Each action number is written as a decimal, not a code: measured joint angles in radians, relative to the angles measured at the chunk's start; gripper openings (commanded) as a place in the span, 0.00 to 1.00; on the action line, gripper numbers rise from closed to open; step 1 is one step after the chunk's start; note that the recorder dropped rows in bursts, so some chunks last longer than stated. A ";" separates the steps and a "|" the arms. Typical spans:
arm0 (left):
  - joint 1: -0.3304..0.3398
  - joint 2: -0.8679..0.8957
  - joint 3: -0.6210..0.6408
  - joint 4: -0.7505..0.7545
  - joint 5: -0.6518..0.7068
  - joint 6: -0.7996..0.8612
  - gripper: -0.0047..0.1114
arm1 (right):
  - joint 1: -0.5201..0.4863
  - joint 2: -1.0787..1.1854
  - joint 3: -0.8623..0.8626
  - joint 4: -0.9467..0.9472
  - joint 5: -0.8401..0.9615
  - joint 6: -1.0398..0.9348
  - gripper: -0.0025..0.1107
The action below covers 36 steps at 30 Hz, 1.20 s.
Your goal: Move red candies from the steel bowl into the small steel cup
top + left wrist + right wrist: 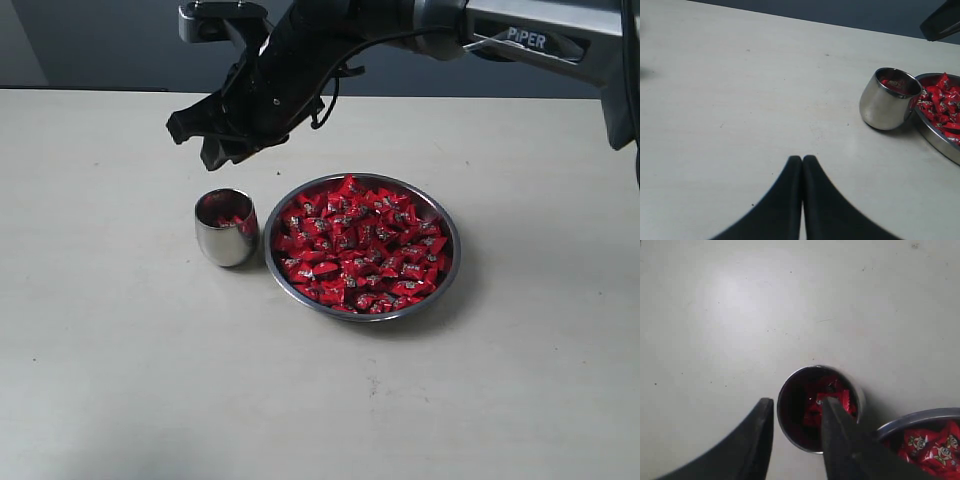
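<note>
Exterior view shows the right gripper [197,145] above the cup [226,240], jaws apart and empty. Beside it, the bowl [453,262] holds many red candies [360,250]; some lie in the cup. Over bare table, the left gripper [802,161] is pressed closed.

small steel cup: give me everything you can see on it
The small steel cup is a handleless tumbler of polished, mirror-like steel with a rounded belly and a thin rim. It stands upright on the pale table, directly left of the steel bowl in the exterior view, so close that contact with the bowl's rim cannot be ruled out. A few red candies lie inside, well below the rim. The right gripper hovers above its mouth, jaws open, not touching it.
</note>
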 measured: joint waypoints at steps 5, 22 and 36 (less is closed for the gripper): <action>0.000 0.000 0.000 0.000 0.000 0.000 0.04 | 0.000 0.000 0.000 -0.002 0.004 0.000 0.31; 0.000 0.000 0.000 0.000 0.000 0.000 0.04 | 0.000 0.000 0.000 -0.007 0.005 0.001 0.31; 0.000 0.000 0.000 0.000 0.000 0.000 0.04 | 0.000 0.000 0.000 -0.007 0.009 0.002 0.02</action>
